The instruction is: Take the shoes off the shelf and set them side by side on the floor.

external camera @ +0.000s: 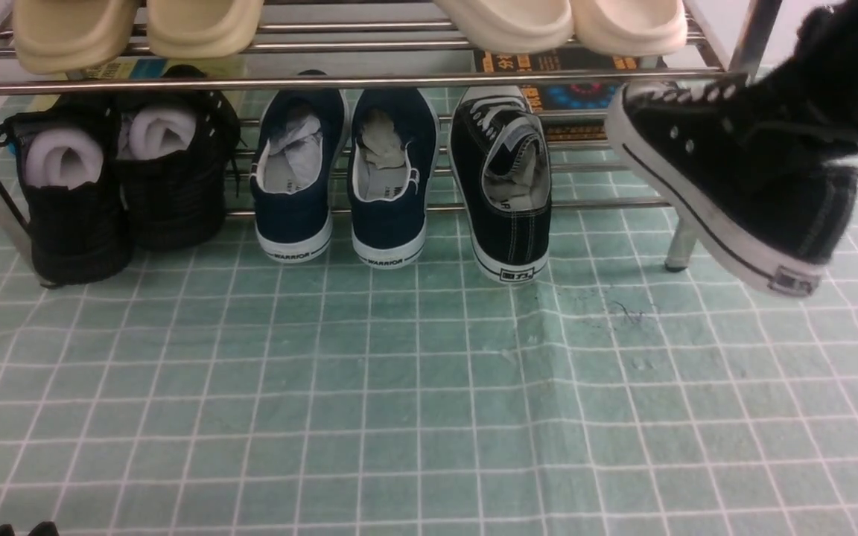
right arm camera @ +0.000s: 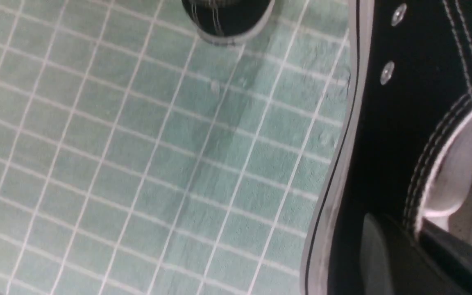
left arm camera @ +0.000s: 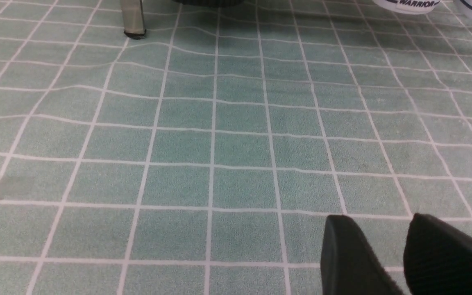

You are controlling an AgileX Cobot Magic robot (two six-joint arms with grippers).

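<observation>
Our right arm reaches in at two o'clock, right fingers (right arm camera: 393,219) pinching one black sneaker (external camera: 727,164) by its collar, aloft, toe toward ten; its mate (external camera: 500,223) rests on the shelf (external camera: 623,202) near twelve. Our left fingers (left arm camera: 379,217) hover low at seven, and they're partly open

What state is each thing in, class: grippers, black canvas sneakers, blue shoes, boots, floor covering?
Right gripper: shut on a sneaker's side wall.
Left gripper: fingers slightly apart, empty.
Held sneaker: lifted, tilted, laced.
Other sneaker: on the rack, laced.
Blue shoes: paired, stuffed.
Boots: paired, stuffed.
Floor covering: slightly wrinkled.
</observation>
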